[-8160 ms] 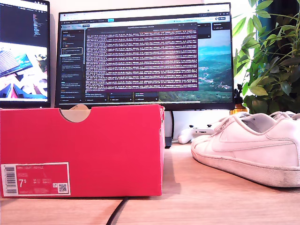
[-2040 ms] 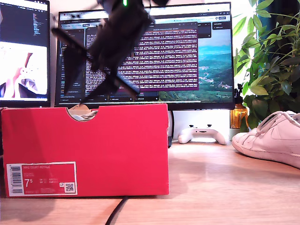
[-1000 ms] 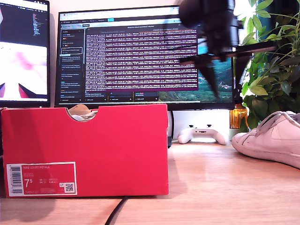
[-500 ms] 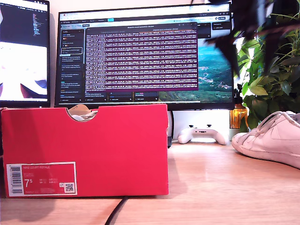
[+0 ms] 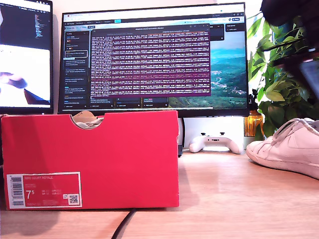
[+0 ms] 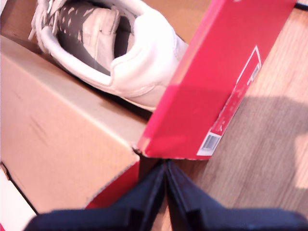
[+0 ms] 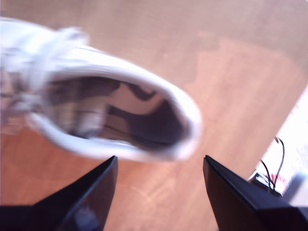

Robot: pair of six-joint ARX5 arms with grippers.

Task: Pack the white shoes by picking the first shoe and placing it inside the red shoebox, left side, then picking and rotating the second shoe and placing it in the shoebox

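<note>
Inside red shoebox (image 6: pixel 231 82), one shoe (image 6: pixel 120 53); outside, another (image 5: pixel 289 149).

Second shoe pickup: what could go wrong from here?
1. My second gripper is open above the heel opening of the second shoe, and its view is blurred; closing now could miss the collar or catch only the laces.
2. The first shoe already lies against one wall of the red shoebox, so a poorly rotated second shoe could land on it.

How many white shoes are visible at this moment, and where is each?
2. One white shoe lies inside the red shoebox; the other shoe sits on the desk at the exterior view's right, below my open second gripper.
</note>
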